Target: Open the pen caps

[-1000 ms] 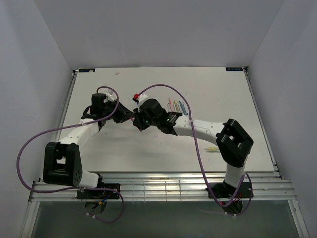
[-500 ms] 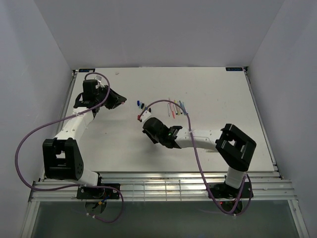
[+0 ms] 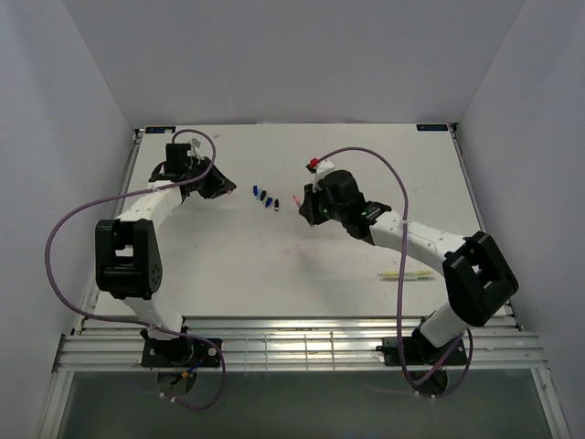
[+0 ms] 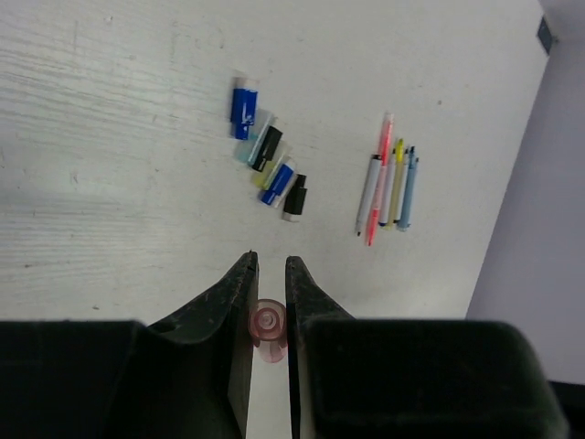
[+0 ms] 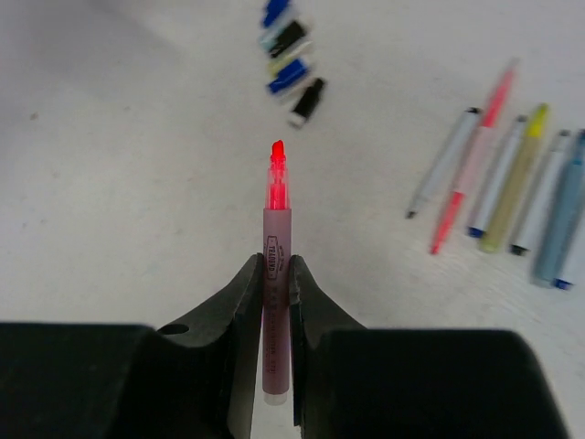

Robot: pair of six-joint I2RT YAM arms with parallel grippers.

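My left gripper [image 4: 269,267] is shut on a pink pen cap [image 4: 267,322], seen end-on between the jaws. It hangs over the back left of the table [image 3: 228,265], where the left gripper [image 3: 222,189] shows from above. My right gripper [image 5: 276,265] is shut on a pink pen [image 5: 277,240] with its bare red tip [image 5: 277,151] pointing away. Loose blue and black caps [image 4: 267,151] [image 3: 265,197] lie in a short row between the two grippers. Several uncapped pens [image 4: 388,183] lie side by side beyond them [image 5: 512,183].
Two pens lie side by side at the front right of the table. The right arm [image 3: 402,233] stretches across the right half, and purple cables [image 3: 73,229] loop off both arms. White walls close in the table's sides.
The two grippers were together at the table's middle and have pulled apart. The left one went back left with the pink cap. The right one swung right with the pen.
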